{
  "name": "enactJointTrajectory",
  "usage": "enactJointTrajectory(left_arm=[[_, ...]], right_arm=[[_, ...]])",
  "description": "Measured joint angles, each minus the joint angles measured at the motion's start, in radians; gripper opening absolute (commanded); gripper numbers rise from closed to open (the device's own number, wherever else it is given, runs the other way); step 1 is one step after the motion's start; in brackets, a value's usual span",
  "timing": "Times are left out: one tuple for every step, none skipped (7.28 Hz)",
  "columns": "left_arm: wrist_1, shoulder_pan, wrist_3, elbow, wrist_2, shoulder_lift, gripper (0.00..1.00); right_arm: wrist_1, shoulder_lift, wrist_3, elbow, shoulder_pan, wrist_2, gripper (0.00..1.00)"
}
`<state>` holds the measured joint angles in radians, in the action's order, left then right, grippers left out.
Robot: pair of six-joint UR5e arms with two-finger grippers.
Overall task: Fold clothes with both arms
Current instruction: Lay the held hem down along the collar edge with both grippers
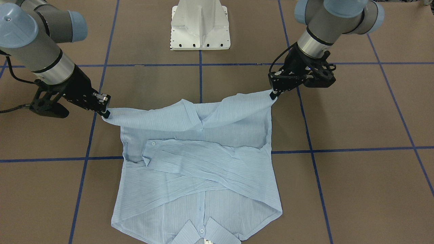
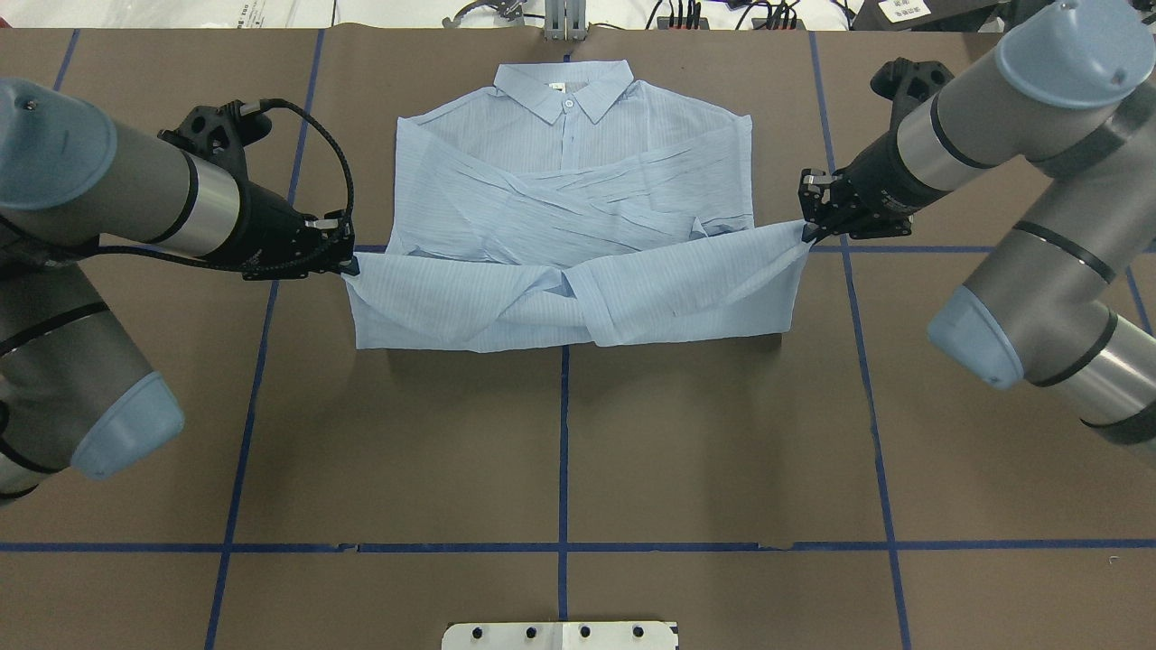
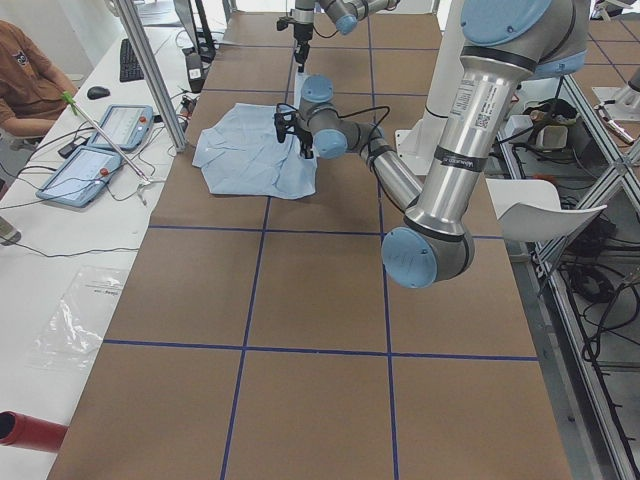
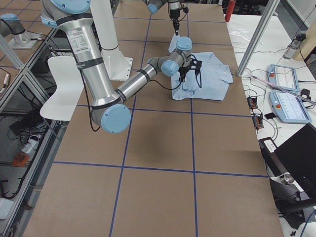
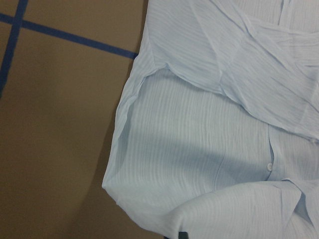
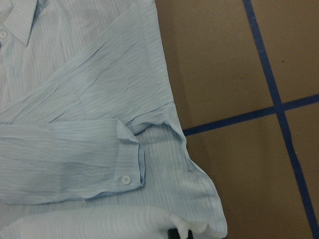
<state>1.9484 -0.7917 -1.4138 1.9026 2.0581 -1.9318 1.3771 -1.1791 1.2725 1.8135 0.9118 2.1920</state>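
Note:
The light blue striped shirt (image 2: 578, 181) lies front-up on the brown table, collar (image 2: 564, 90) at the far side and both sleeves crossed over the chest. Its bottom hem (image 2: 578, 298) is lifted and stretched between the two grippers, partly doubled over the body. My left gripper (image 2: 350, 264) is shut on one hem corner, seen at the right in the front-facing view (image 1: 274, 94). Pinching the other corner is my right gripper (image 2: 806, 233), which shows at the left there (image 1: 105, 112). Both wrist views look down on the shirt (image 5: 199, 149) (image 6: 75, 124) with raised fabric at the bottom edge.
The white pedestal base (image 1: 200, 27) stands at the robot's side of the table. Blue tape lines (image 2: 564, 451) grid the brown surface. Past the far edge, a side desk holds tablets (image 3: 110, 125) and cables, with a seated person (image 3: 25, 75) beside it.

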Motion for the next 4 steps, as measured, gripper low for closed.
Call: enactJointTrajectory(left_arm=[[0.050, -0.034, -0.001, -0.058, 0.022, -0.023, 0.00], [0.101, -0.070, -0.005, -0.118, 0.048, -0.044, 0.00], [0.139, -0.101, -0.008, -0.175, 0.063, -0.068, 0.00], [0.156, -0.118, -0.010, -0.226, 0.068, -0.102, 0.00]], right_arm=[[0.000, 0.040, -0.001, -0.051, 0.015, 0.000, 0.00], [-0.001, 0.075, -0.002, -0.096, 0.029, 0.000, 0.00], [-0.003, 0.107, -0.002, -0.140, 0.044, 0.000, 0.00], [-0.008, 0.140, -0.003, -0.185, 0.058, 0.001, 0.00]])
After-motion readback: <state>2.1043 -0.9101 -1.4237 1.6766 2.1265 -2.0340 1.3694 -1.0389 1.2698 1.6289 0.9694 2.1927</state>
